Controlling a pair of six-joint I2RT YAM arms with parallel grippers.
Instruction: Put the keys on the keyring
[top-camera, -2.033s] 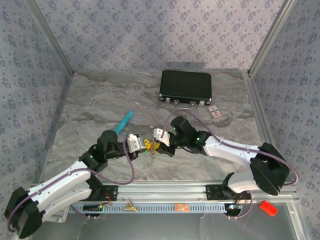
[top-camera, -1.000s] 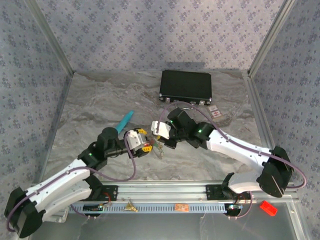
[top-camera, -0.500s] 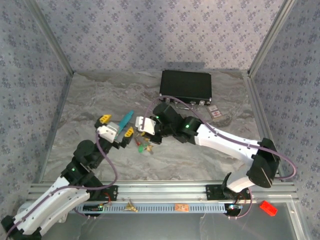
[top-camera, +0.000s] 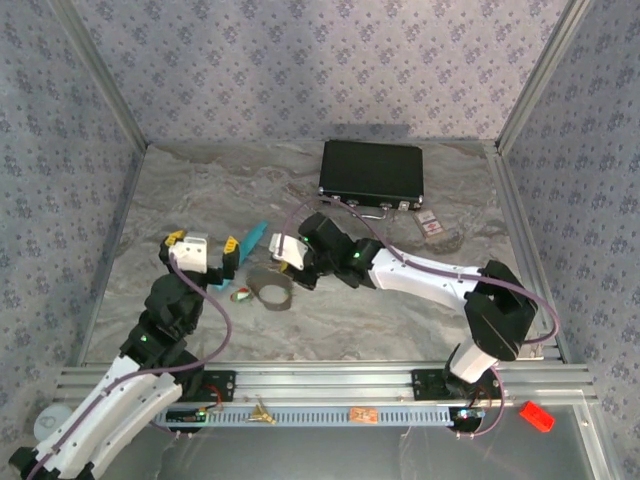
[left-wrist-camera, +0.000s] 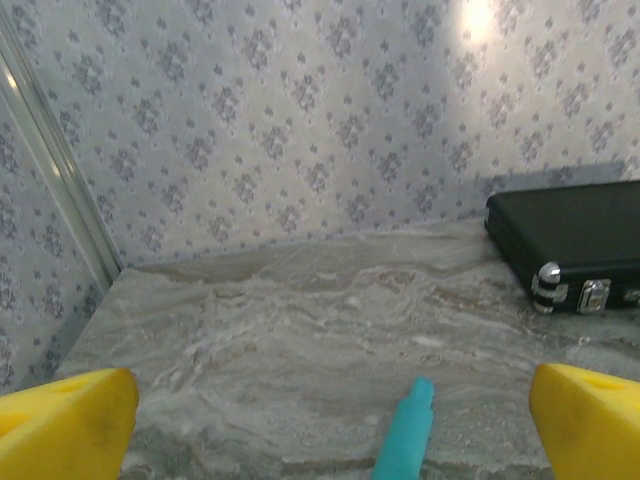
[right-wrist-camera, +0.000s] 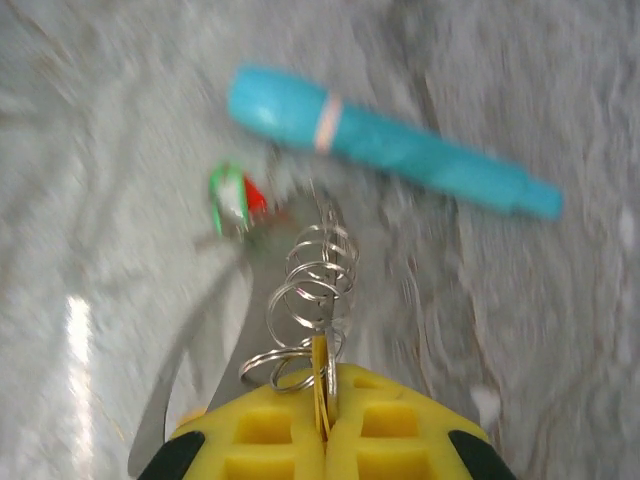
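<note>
Case (top-camera: 371, 172) at the rear, tube (top-camera: 252, 240) nearer, left of it; keyring (top-camera: 241, 296) before the tube

1 black case (top-camera: 372, 172), 1 teal tube (top-camera: 255, 238), 1 keyring (right-wrist-camera: 305, 295), 2 tags (right-wrist-camera: 232, 195): 1 red, 1 green. 1 bench (top-camera: 200, 190).

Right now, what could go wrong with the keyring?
1. The right gripper pinches the keyring by just a thin bit, so it might slip out.
2. The tags are close to the tube. A swing could bump the tube and roll it.
3. The left gripper is open, raised and holds nothing, so it probably couldn't catch a drop.
</note>
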